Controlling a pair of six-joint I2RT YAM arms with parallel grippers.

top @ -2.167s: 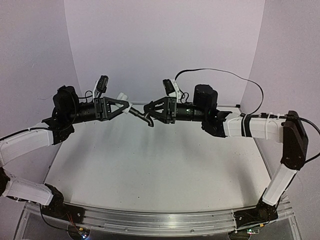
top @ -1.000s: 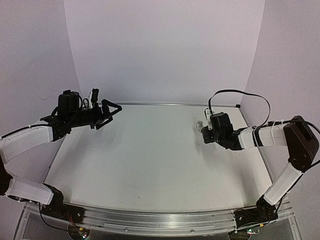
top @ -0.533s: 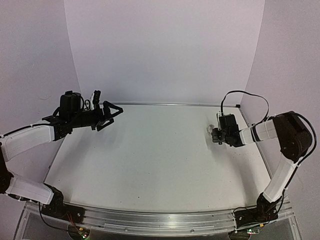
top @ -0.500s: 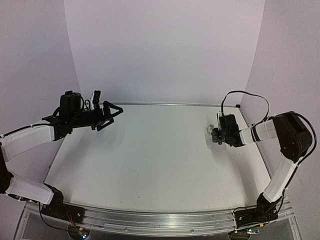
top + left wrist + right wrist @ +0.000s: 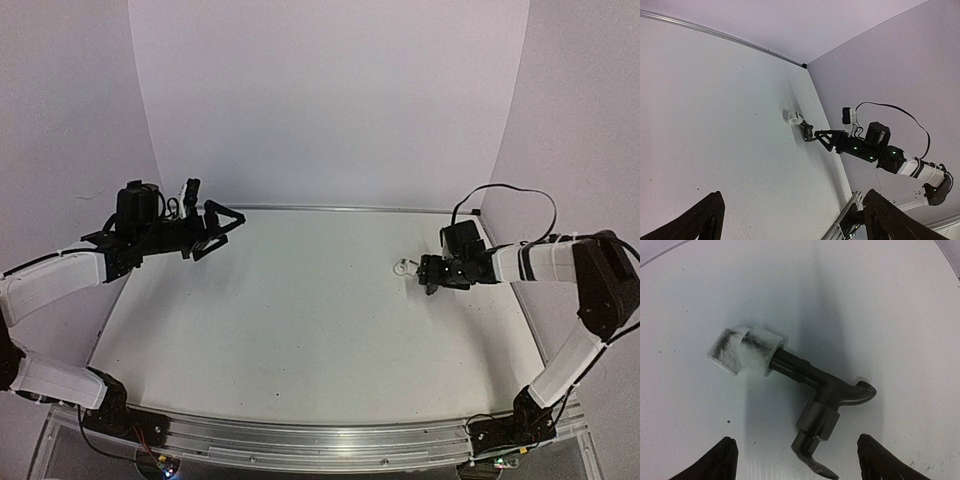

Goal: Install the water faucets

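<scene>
Lying flat on the white bench [image 5: 300,330], right of centre in the top view: 1 dark grey tap [image 5: 826,390] with 1 white fitting [image 5: 747,351] on the end of its straight tube, the 2 joined as 1 piece. In the right wrist view, fitting at upper left, tube slanting down to the right, curved spout at mid right, bent lever pointing toward the bottom edge. Right hand [image 5: 427,276] low over the bench just right of the tap, released, its 2 fingers spread wide on either side of the lever, touching nothing. Left hand [image 5: 222,230] well apart at upper left of the top view, held above the bench, likewise released, fingers wide, grasping nothing.
</scene>
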